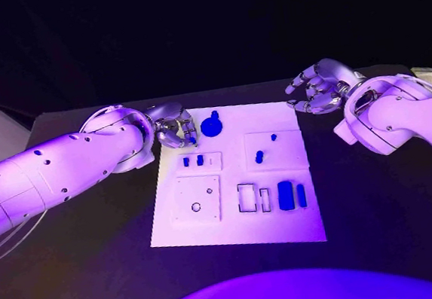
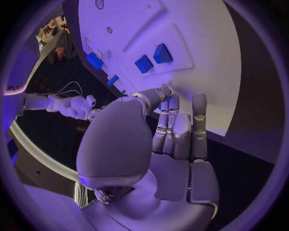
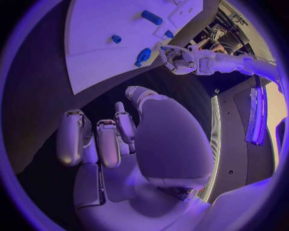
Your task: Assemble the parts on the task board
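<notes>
I see the black table point(image 1: 75, 239) under everything, with the white task board point(image 1: 244, 225) lying in its middle, long axis running away from me, its far edge between the two hands.

My left arm point(image 1: 34, 180) reaches in across the table's left side. My right arm point(image 1: 420, 119) comes in from the right.

My left hand point(image 1: 172, 125) sits at the board's far left corner, fingers curled in toward the palm; in the left wrist view point(image 2: 175, 130) they lie folded close together with what looks like a small blue piece held at their tips.

My right hand point(image 1: 320, 87) hangs over the table just past the board's far right corner, off the board. Its fingers are curled partway and I see nothing in them in the right wrist view point(image 3: 114, 139).

On the board, the largest blue part point(image 1: 212, 125) is a rounded piece with a short stem pointing away from me, just beside my left hand. I cannot tell whether they touch.

Near the board's near right, a long oval part point(image 1: 285, 195) and a thinner bar point(image 1: 301, 194) lie side by side, both lengthwise along the board's long axis.

Two small blocks point(image 1: 194, 161) sit in the left middle panel, and two small pegs point(image 1: 265, 148) in the right one.
</notes>
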